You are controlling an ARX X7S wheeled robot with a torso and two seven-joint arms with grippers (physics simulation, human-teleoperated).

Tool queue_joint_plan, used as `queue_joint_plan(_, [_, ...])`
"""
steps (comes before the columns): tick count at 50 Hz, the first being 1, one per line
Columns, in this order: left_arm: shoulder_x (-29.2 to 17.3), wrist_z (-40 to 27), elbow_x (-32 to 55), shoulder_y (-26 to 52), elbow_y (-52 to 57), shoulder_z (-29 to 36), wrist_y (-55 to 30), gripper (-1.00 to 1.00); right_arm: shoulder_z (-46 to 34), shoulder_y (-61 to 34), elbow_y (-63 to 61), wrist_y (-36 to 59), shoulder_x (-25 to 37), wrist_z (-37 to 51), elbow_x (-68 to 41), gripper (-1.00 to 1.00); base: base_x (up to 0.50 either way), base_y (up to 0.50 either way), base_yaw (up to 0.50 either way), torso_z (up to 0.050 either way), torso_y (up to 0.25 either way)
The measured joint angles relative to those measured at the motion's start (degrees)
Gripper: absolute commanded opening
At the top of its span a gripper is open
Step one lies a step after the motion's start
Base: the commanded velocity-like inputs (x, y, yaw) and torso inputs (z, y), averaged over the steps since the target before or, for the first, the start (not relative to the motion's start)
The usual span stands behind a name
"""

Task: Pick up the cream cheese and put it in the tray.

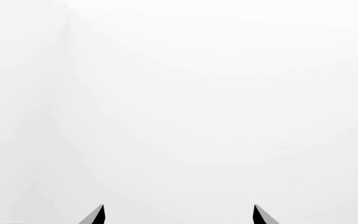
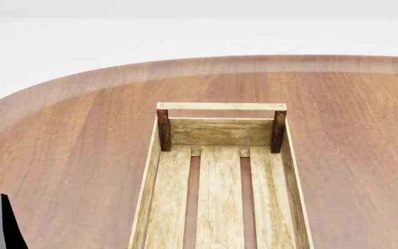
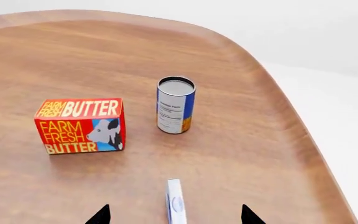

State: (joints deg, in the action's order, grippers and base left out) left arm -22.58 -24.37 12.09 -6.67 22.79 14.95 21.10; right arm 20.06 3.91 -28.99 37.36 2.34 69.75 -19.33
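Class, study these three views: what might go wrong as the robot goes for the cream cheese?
1. The cream cheese stands on a thin edge between the open right pincer tips; a nudge may topple it.
2. The butter box and can stand just beyond; overshooting may hit them.
3. The head view shows the tray only.

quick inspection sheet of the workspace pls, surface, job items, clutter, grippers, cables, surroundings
surface: brown wooden table with a rounded edge
job's things: cream cheese on edge between the right gripper tips; tray empty as far as the head view shows
clutter: butter box and can, upright, apart
grippers: right open, around the cream cheese; left gripper open, facing blank white
cables: nothing seen
surroundings: plain white
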Motion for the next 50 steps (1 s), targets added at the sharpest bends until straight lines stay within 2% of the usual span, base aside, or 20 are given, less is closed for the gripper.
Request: queue_joint_plan(50, [-0.20,-0.65,0.08,0.22,-1.01,0.50,0.75,1.00,1.20,-0.68,8.00,-1.79,4.13,2.64,-3.74,1.00,0.00,0.00,0.00,0.000,0.000])
